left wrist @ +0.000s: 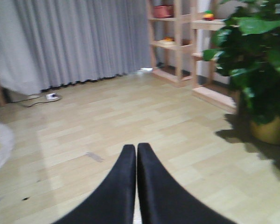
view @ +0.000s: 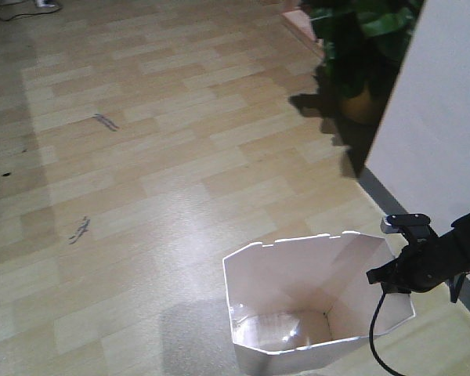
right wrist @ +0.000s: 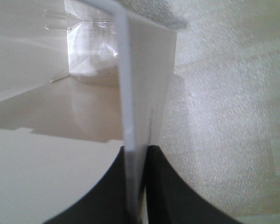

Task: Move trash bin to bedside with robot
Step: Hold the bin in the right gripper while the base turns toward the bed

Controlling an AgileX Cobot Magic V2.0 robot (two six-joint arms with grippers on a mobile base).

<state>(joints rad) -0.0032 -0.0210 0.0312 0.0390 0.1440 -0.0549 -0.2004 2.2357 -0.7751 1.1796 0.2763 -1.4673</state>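
Note:
The white trash bin (view: pixel 298 313) hangs above the wooden floor at the lower middle of the front view, empty, with a notched rim. My right gripper (view: pixel 392 274) is shut on the bin's right wall. In the right wrist view the thin white wall (right wrist: pixel 130 116) runs up from between my black fingers (right wrist: pixel 163 186), and the gripper (right wrist: pixel 136 151) pinches it, one finger inside and one outside. My left gripper (left wrist: pixel 136 147) is shut and empty, pointing over bare floor. The bed is out of view.
A potted plant (view: pixel 360 47) stands by a white wall (view: pixel 446 117) at the far right. It also shows in the left wrist view (left wrist: pixel 256 70), beside wooden shelves (left wrist: pixel 177 42). Grey curtains (left wrist: pixel 74 42) and a floor power strip (left wrist: pixel 51 97) lie beyond.

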